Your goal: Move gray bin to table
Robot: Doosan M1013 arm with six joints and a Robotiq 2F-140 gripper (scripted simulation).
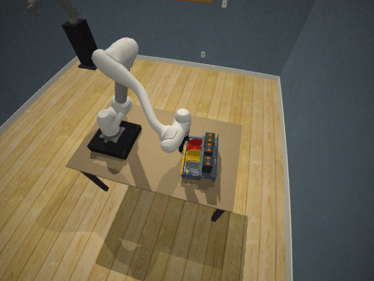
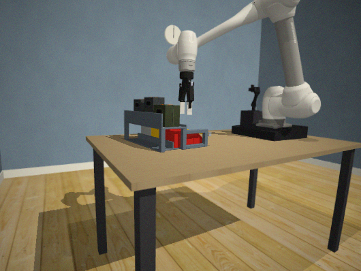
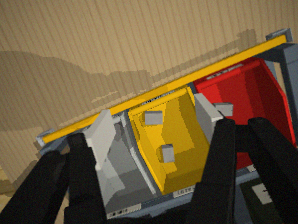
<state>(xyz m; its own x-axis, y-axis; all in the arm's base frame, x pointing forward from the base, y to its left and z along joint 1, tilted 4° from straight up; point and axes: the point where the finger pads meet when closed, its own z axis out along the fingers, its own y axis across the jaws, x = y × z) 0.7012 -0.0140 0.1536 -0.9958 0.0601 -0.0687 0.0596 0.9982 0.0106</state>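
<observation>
A black pedestal stands in the room's corner on the plank floor; an outlet marks the blue wall.

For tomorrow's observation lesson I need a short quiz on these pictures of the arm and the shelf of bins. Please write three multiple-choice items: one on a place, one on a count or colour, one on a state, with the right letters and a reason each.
1. Where does the yellow bin sit in the front row of the shelf?
A. Between the gray bin and the red bin
B. At the end, past the red bin
C. Out on the table

2. How many small gray parts show in the yellow bin, by the wrist view?
A. None
B. Two
C. Five

3. How does the pincer stand?
A. Shut on the gray bin
B. Open, holding nothing, above the shelf
C. Shut on the red bin

Answers:
1 A: the wrist view shows gray, yellow, red side by side.
2 B: two gray blocks lie in it.
3 B: the exterior view shows its fingers parted, well above the bins.
</observation>
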